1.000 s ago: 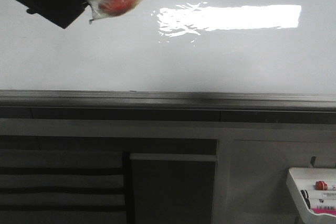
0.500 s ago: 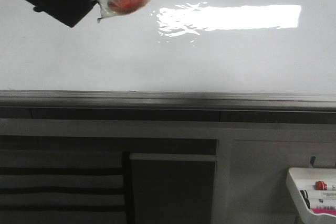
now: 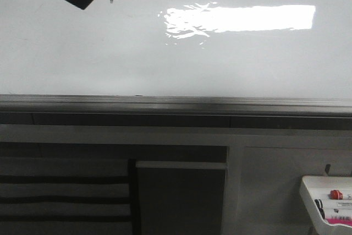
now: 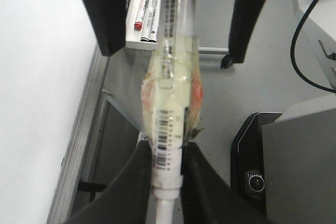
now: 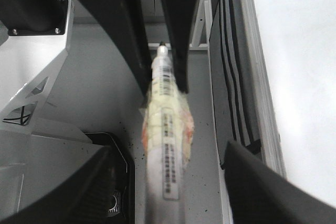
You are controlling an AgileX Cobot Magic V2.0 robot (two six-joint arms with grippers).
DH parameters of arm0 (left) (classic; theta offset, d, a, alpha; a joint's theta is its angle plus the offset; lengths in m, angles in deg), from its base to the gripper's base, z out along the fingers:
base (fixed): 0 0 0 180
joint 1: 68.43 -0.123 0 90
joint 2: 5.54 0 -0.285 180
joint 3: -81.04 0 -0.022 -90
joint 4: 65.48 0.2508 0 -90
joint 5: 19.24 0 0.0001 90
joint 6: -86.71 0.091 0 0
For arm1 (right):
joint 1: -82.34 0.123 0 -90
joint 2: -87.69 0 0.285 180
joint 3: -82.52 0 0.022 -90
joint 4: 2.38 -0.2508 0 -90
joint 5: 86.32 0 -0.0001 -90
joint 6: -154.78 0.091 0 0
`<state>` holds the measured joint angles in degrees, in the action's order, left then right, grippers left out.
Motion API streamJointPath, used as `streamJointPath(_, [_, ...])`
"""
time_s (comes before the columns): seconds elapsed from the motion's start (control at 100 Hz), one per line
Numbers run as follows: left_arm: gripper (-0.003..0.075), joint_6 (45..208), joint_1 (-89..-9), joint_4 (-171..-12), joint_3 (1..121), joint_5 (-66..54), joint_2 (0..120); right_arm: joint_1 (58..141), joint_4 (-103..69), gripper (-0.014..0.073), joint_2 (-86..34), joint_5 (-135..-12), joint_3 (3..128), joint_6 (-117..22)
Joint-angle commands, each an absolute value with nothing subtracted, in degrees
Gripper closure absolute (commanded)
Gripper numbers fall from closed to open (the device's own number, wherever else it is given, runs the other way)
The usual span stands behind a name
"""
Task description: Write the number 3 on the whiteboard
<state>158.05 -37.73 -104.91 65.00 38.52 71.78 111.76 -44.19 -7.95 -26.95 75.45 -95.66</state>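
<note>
The whiteboard (image 3: pixel 176 59) fills the upper part of the front view and carries no stroke that I can see, so the number 3 is not yet on it; only the bright reflection (image 3: pixel 242 17) breaks the white above the grey rail (image 3: pixel 176 103). The marker (image 4: pixel 170 77), wrapped midway in clear tape over something red, sits at the top left corner of the front view, close in front of the board's upper left area.

The left end effector (image 4: pixel 168 153) is clamped on one end of the marker's barrel. The right end effector (image 5: pixel 165 150) stands wide apart, its fingers (image 5: pixel 247 177) straddling the other end without touching it, so the two arms meet nose to nose along the pen.

The relation that matters: in both wrist views the marker's long axis runs alongside the board's face, with the white panel lying off to one side of the barrel, not ahead of either end. Which end bears the writing tip I cannot tell for certain. By my judgement, writing calls for the pen to be turned until its tip points into the board, and the left arm, already holding it, is the nearer one. A small tray (image 3: pixel 308 185) of spare markers hangs low at the right, well apart from all this
</note>
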Motion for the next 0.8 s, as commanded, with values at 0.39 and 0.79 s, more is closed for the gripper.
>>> streamJointPath(0.39, [0.0739, 157.89, -37.16, -108.05, 66.95, 36.12, 70.16, 111.70, -47.46, 0.0513, -9.28, -27.81, 77.52, -96.31])
streamJointPath(0.79, [0.0739, 157.89, -37.16, -108.16, 66.95, 35.90, 70.16, 111.70, -47.46, 0.0654, -9.28, -27.17, 77.52, -96.31])
